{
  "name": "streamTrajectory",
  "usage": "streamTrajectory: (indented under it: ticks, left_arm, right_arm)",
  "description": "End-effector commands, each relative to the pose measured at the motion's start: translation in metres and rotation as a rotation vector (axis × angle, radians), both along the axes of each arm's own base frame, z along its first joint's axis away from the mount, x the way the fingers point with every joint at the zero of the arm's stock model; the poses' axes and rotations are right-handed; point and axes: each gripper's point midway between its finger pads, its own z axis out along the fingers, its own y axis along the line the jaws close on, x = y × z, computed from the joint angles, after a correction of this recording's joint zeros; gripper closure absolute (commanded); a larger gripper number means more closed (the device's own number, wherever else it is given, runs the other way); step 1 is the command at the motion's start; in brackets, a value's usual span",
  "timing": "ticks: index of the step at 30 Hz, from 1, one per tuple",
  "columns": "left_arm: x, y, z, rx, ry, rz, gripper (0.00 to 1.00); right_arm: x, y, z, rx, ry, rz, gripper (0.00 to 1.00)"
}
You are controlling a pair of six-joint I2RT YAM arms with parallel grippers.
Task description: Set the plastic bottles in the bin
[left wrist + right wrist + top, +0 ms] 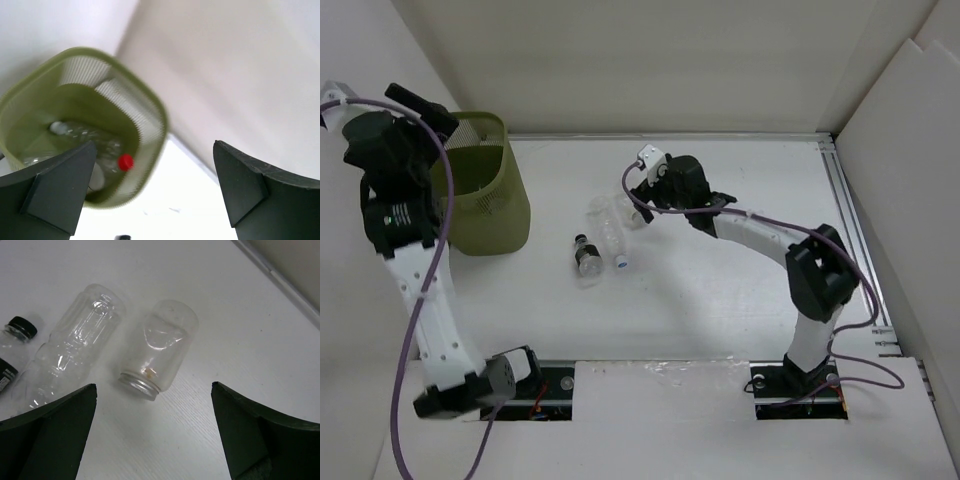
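Observation:
The olive-green bin (485,190) stands at the back left. My left gripper (428,110) hangs above its rim, open and empty. In the left wrist view (154,147) the bin (150,107) holds clear bottles, one with a red cap (125,162) and one with a white cap (59,128). My right gripper (635,205) is open and empty over the table's middle. In the right wrist view (153,386) it hovers just in front of a clear wide-mouthed jar (165,347). A clear crinkled bottle (77,347) and a dark-capped bottle (17,335) lie to the jar's left.
In the top view the dark-capped bottle (586,258), a white-capped bottle (613,240) and the jar (628,212) lie together mid-table. White walls close in the back and both sides. A metal rail (855,240) runs along the right edge.

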Motion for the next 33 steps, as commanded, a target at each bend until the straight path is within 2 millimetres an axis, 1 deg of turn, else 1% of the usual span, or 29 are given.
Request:
streamTrajectory:
  ticks: [1,2,3,4,5,6,7,8,9,10,12,13,14,15,16,17,18,19,20,21,22,23,25,27,28,29,30,31,33]
  left_arm:
    - [-0.046,-0.036,0.048,0.074,-0.176,-0.106,0.0]
    - [-0.052,-0.041,0.049,0.076,-0.184,-0.123,0.0]
    - [-0.063,-0.047,0.054,0.083,-0.203,-0.134,0.0]
    - [-0.062,-0.053,0.044,0.082,-0.18,-0.173,0.0]
    - [-0.063,-0.055,0.04,0.079,-0.175,-0.184,0.0]
    - [-0.068,-0.059,0.039,0.09,-0.178,-0.195,0.0]
    - [-0.064,-0.063,0.027,0.079,-0.159,-0.224,0.0]
    - [-0.065,-0.063,0.023,0.076,-0.154,-0.225,0.0]
    - [-0.063,-0.065,0.017,0.069,-0.14,-0.239,0.0]
    - [-0.065,-0.07,0.018,0.085,-0.149,-0.252,0.0]
    - [-0.065,-0.071,0.015,0.106,-0.132,-0.253,0.0]
    - [-0.066,-0.071,0.011,0.101,-0.116,-0.243,0.0]
    - [-0.065,-0.072,0.011,0.115,-0.111,-0.243,0.0]
    - [-0.066,-0.069,0.01,0.127,-0.106,-0.221,0.0]
    - [-0.066,-0.071,0.008,0.123,-0.098,-0.23,0.0]
    - [-0.069,-0.072,0.011,0.127,-0.108,-0.23,0.0]
    - [-0.068,-0.072,0.007,0.124,-0.099,-0.23,0.0]
    - [-0.071,-0.074,0.009,0.126,-0.108,-0.239,0.0]
    - [-0.071,-0.074,0.009,0.126,-0.108,-0.239,0.0]
    - [-0.07,-0.074,0.006,0.123,-0.1,-0.239,0.0]
    - [-0.069,-0.076,0.008,0.126,-0.111,-0.251,0.0]
    - [-0.072,-0.077,0.01,0.129,-0.119,-0.251,0.0]
    - [-0.07,-0.081,0.006,0.123,-0.112,-0.278,0.0]
    - [-0.07,-0.085,0.008,0.125,-0.122,-0.303,0.0]
    - [-0.068,-0.094,0.007,0.123,-0.126,-0.34,0.0]
    - [-0.064,-0.099,0.007,0.135,-0.125,-0.365,0.0]
    - [-0.054,-0.107,0.003,0.138,-0.105,-0.411,0.0]
    - [-0.049,-0.118,-0.001,0.138,-0.088,-0.465,0.0]
    - [-0.041,-0.136,-0.006,0.139,-0.07,-0.565,0.0]
  right_arm:
    - [0.011,0.011,-0.014,0.023,0.088,-0.059,0.0]
    - [0.018,0.015,-0.011,0.038,0.086,-0.073,0.0]
    - [0.021,0.016,-0.026,0.034,0.124,-0.095,0.0]
    - [0.025,0.016,-0.031,0.034,0.131,-0.118,0.0]
    - [0.03,0.021,-0.027,0.049,0.126,-0.121,0.0]
    - [0.035,0.022,-0.029,0.047,0.124,-0.13,0.0]
    - [0.039,0.028,-0.042,0.037,0.14,-0.123,0.01]
    - [0.042,0.03,-0.047,0.031,0.147,-0.123,0.01]
    - [0.05,0.036,-0.039,0.046,0.13,-0.122,0.03]
    - [0.054,0.036,-0.055,0.022,0.148,-0.137,0.03]
    - [0.057,0.036,-0.065,0.009,0.168,-0.152,0.03]
    - [0.062,0.04,-0.065,0.014,0.163,-0.152,0.04]
    - [0.063,0.043,-0.078,0.004,0.181,-0.144,0.04]
    - [0.061,0.049,-0.083,-0.001,0.185,-0.135,0.04]
    - [0.063,0.053,-0.084,0.005,0.186,-0.125,0.04]
    - [0.062,0.053,-0.1,-0.006,0.21,-0.13,0.05]
    - [0.062,0.052,-0.106,-0.013,0.218,-0.131,0.05]
    - [0.06,0.054,-0.112,-0.01,0.235,-0.125,0.09]
    - [0.06,0.054,-0.112,-0.01,0.235,-0.125,0.1]
    - [0.059,0.054,-0.12,-0.011,0.251,-0.131,0.13]
    - [0.059,0.054,-0.12,-0.011,0.252,-0.131,0.17]
    - [0.056,0.051,-0.132,-0.028,0.27,-0.133,0.2]
    - [0.05,0.048,-0.142,-0.038,0.293,-0.139,0.31]
    - [0.045,0.043,-0.141,-0.043,0.299,-0.14,0.64]
    - [0.043,0.042,-0.129,-0.032,0.287,-0.139,0.79]
    - [0.045,0.034,-0.125,-0.033,0.282,-0.156,0.91]
    - [0.042,0.023,-0.128,-0.041,0.294,-0.169,0.97]
    - [0.042,0.023,-0.106,-0.015,0.264,-0.166,1.0]
    - [0.048,0.003,-0.089,-0.013,0.228,-0.192,1.0]
